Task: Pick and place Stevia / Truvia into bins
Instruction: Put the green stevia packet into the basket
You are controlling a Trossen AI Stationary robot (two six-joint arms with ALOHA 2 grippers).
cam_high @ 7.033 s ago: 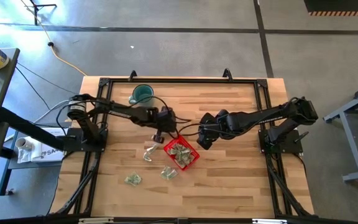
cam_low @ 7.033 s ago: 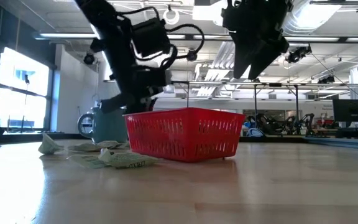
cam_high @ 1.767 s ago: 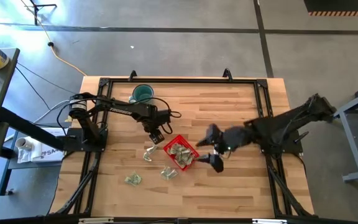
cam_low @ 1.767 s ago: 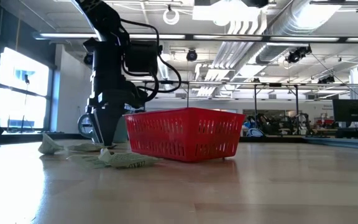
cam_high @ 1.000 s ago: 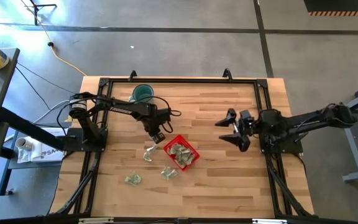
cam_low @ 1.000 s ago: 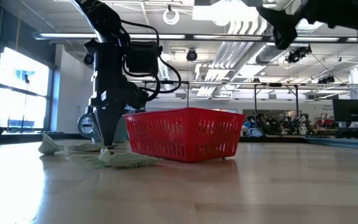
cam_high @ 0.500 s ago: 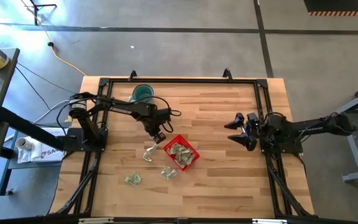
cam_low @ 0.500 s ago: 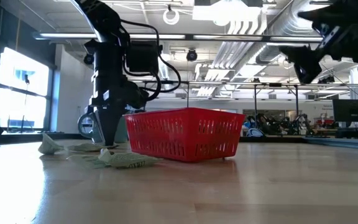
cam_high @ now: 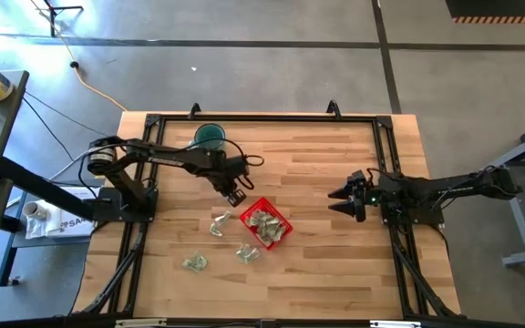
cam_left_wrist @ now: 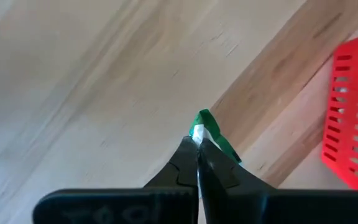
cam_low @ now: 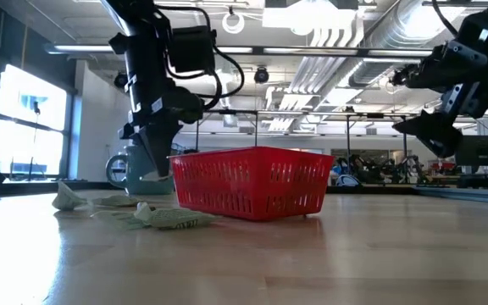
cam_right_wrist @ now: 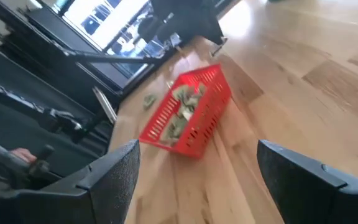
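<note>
Left end effector (cam_left_wrist: pixel 197 146) pinched closed on green-white Stevia sachet (cam_left_wrist: pixel 205 126), raised above worktop (cam_high: pixel 335 164) just beside red bin (cam_high: pixel 265 223). Next: carry over bin centre, clear rim, then release low. Loose sachets (cam_high: pixel 195 262) near bin. Right end effector (cam_high: pixel 344 200) spread open, empty, well apart.

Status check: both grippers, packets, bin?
Left gripper shut on pale green paper sachet, beside red slotted plastic bin. Right gripper open, parked right. Nothing blocking.

One red bin (cam_high: pixel 266 224); one teal mug (cam_high: pixel 209 138); three loose sachets (cam_high: pixel 195 262) on table; two arms
</note>
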